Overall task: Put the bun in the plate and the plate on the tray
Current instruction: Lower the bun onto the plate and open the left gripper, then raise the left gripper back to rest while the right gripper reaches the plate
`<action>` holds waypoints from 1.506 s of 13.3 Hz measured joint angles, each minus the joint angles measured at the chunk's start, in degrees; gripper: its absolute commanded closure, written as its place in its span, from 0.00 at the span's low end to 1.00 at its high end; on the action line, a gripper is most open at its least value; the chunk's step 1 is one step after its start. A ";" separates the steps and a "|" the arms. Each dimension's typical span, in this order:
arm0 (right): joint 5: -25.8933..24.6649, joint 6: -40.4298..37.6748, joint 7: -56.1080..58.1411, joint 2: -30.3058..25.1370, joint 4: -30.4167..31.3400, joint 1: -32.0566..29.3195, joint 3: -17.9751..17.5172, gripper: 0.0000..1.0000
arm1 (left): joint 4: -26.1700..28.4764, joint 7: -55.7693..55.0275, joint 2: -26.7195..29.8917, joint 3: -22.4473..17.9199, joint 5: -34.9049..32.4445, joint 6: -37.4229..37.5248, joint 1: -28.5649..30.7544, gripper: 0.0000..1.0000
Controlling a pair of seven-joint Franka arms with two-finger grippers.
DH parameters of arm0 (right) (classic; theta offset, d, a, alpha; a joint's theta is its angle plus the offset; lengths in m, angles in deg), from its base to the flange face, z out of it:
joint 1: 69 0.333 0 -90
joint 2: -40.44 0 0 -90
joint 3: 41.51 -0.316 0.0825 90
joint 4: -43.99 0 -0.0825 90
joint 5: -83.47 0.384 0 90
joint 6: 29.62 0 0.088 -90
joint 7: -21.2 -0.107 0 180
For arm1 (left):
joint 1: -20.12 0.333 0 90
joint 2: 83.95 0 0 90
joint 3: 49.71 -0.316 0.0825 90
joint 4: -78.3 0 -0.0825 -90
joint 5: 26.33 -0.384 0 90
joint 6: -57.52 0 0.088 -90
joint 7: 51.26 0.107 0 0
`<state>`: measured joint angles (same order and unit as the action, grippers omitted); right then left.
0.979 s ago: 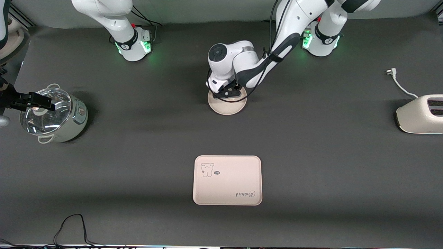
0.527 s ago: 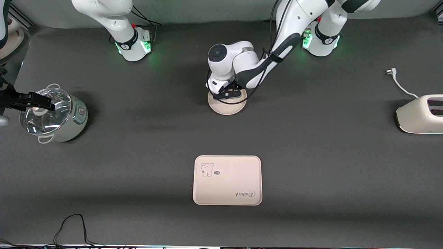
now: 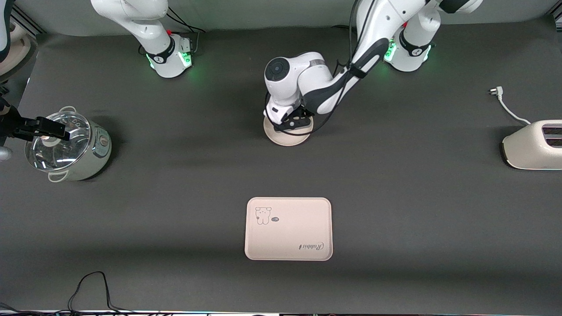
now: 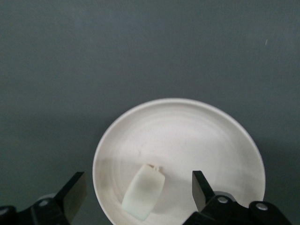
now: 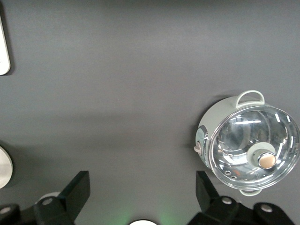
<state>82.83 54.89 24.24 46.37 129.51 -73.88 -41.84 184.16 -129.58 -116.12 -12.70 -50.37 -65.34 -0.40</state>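
bun (image 4: 143,191) lay in plate (image 4: 225,140), step one done | left gripper (image 4: 136,190) over it, spread wide, empty | right gripper (image 5: 140,190) waited, open | plate not yet on tray (image 3: 307,210)

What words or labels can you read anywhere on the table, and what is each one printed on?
"Rabbit": script word on the tray, in the corner nearer the front camera toward the left arm's end, upside down in the front view.
A small dark oval mark beside the cartoon animal on the tray: too small to read.
Nothing readable on the plate, bun, pot or toaster.
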 measured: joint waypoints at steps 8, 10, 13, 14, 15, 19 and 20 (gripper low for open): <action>5.81 1.52 -7.77 -4.57 6.50 7.42 -0.41 0.00 | -7.98 7.50 1.78 22.00 0.57 12.94 29.27 0.00; 5.82 2.79 -11.11 -5.74 8.61 11.40 -0.63 0.00 | -13.71 12.72 1.89 22.48 0.61 20.28 33.94 0.00; 5.87 4.79 -13.60 -6.22 10.67 13.17 -0.81 0.00 | -19.70 25.25 2.13 22.46 0.48 28.74 43.78 0.00; 5.97 5.51 -15.49 -6.35 11.25 14.39 -0.81 0.00 | -20.25 29.51 2.27 22.46 0.45 29.32 47.99 0.00; 6.04 6.10 -18.27 -6.49 11.75 16.38 -0.82 0.00 | -20.57 33.00 2.55 22.43 0.27 29.57 51.87 0.00; 6.18 13.68 -31.65 -6.84 16.20 28.58 -1.06 0.00 | -20.99 47.45 5.41 22.63 -0.34 31.36 64.61 0.00; 6.19 15.79 -34.99 -6.78 17.51 32.04 -1.14 0.00 | -21.00 50.24 6.08 22.75 -0.33 32.31 66.64 0.00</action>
<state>89.03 70.68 -10.75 39.59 147.01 -41.84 -42.99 163.16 -79.34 -110.04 10.05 -50.70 -33.03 66.24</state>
